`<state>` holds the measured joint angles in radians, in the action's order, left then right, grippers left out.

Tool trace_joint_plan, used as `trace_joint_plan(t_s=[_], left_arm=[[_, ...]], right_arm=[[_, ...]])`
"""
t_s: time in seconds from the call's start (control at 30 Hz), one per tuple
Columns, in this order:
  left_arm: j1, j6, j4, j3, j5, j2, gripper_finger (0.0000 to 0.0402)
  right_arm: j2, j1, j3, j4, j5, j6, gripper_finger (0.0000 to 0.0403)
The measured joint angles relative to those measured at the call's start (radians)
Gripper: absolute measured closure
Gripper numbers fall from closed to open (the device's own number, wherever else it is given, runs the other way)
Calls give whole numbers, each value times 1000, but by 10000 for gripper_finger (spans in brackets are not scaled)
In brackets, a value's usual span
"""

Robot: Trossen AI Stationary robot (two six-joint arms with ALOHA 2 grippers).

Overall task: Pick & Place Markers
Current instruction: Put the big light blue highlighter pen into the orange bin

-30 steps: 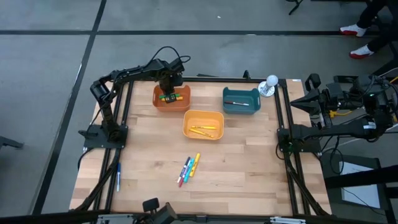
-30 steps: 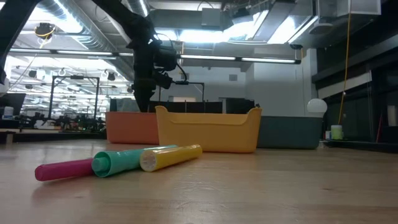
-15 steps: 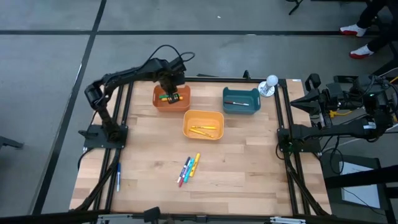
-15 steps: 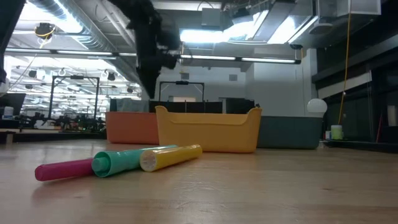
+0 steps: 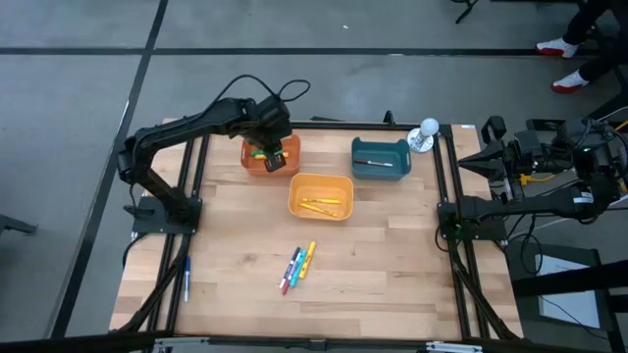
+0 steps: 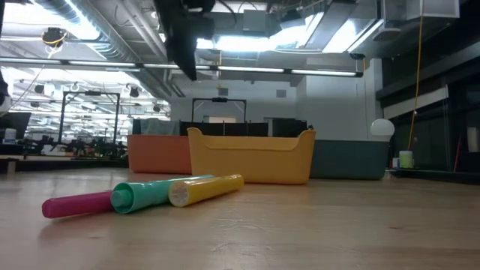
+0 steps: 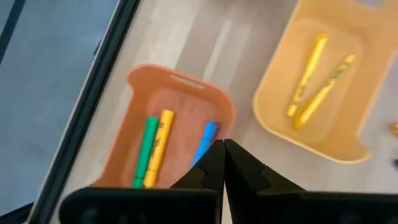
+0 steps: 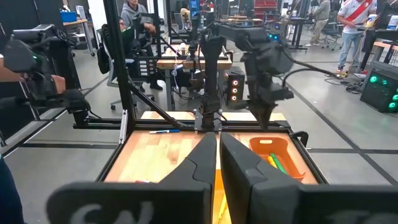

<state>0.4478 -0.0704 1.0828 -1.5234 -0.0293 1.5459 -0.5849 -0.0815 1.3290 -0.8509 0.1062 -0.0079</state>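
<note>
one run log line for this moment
left gripper: shut, empty, above orange bin | right gripper: shut, parked off table | orange bin: green, yellow, blue markers | loose markers: table front

The left arm reaches from its base at the table's left edge up and across toward the far side, elbow raised, wrist bent down. The left gripper [image 5: 273, 157] hangs above the table's far left part, its fingers [image 7: 211, 163] pressed together with nothing between them. The right arm lies folded at the table's right edge, the right gripper [image 8: 217, 149] closed, pointing left.
</note>
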Motion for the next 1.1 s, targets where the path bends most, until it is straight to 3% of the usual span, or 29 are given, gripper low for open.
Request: trace_joint_plan(t_s=[0.5,1.1], left_arm=[[-264,245,65,0,0,-78,400],[-579,768,96,0,-6,-77,400]], right_arm=[[0,0,0,0,0,0,379],[0,0,0,0,0,0,379]])
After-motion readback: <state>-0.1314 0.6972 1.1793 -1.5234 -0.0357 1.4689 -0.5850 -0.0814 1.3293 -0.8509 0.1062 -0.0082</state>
